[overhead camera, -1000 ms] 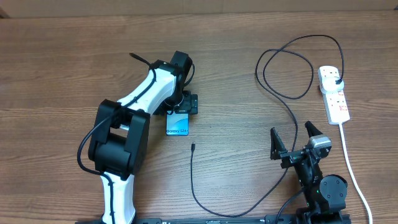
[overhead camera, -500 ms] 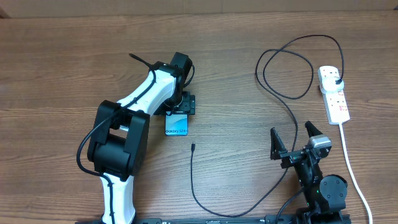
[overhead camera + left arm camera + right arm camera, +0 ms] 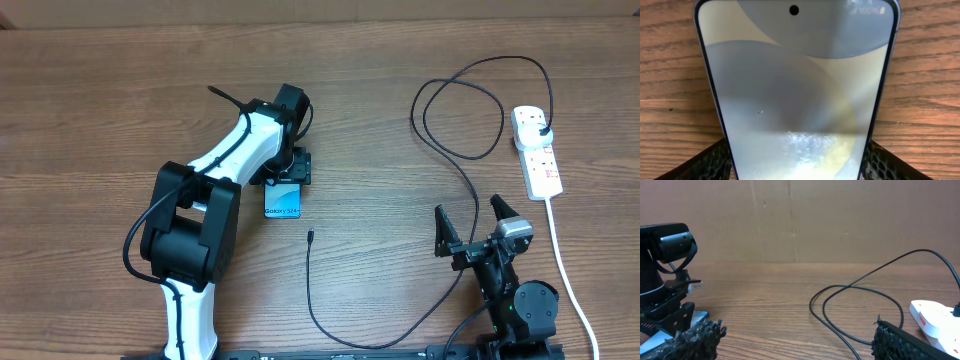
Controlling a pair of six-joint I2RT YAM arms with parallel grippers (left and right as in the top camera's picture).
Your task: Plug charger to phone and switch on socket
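The phone (image 3: 284,200) lies flat on the wooden table, its light screen filling the left wrist view (image 3: 795,90). My left gripper (image 3: 288,183) straddles its far end, and a black pad (image 3: 715,160) presses against each long edge. The charger (image 3: 308,290) is a thin black cable; its small connector tip (image 3: 311,237) lies loose just right of the phone's near end. Its plug (image 3: 541,128) sits in the white socket (image 3: 537,152) at the right. My right gripper (image 3: 470,222) stands open and empty near the front edge, left of the socket's cord.
The charger loops widely across the right half of the table (image 3: 455,110) and shows in the right wrist view (image 3: 860,297), with the socket (image 3: 935,320) at its right edge. The socket's white cord (image 3: 570,270) runs toward the front. A brown wall stands behind the table.
The left gripper's fingers have drawn in against the phone's edges, and the phone has shifted slightly left. The right arm has not moved.
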